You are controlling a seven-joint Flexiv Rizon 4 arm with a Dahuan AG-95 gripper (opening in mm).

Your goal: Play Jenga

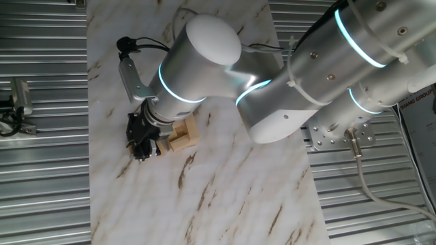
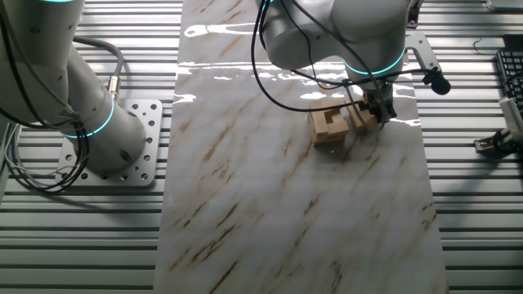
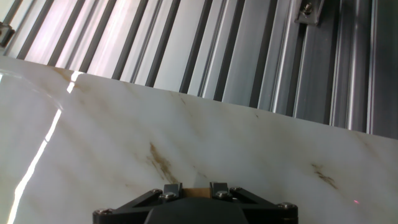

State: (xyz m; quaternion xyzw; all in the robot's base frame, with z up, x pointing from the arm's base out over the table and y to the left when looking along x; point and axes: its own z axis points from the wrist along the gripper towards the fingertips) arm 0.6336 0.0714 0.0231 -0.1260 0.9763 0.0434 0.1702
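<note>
The Jenga stack (image 1: 185, 131) (image 2: 329, 127) is a small, low pile of light tan wooden blocks on the marbled board (image 1: 204, 197) (image 2: 286, 204). My black gripper (image 1: 145, 144) (image 2: 381, 108) sits right beside the stack, low over the board. In the hand view a tan block (image 3: 194, 190) fills the gap between the two fingers of the gripper (image 3: 194, 185), so it is shut on that block. The same block (image 1: 163, 145) (image 2: 363, 120) shows next to the stack in both fixed views. The arm's wrist hides part of the stack in one fixed view.
Ribbed metal decking (image 1: 41, 190) (image 3: 249, 50) surrounds the marbled board, whose edge lies close beyond the gripper in the hand view. The arm's base plate (image 2: 139, 155) stands left of the board. A keyboard (image 2: 511, 77) and a clamp (image 2: 498, 140) lie at the far right.
</note>
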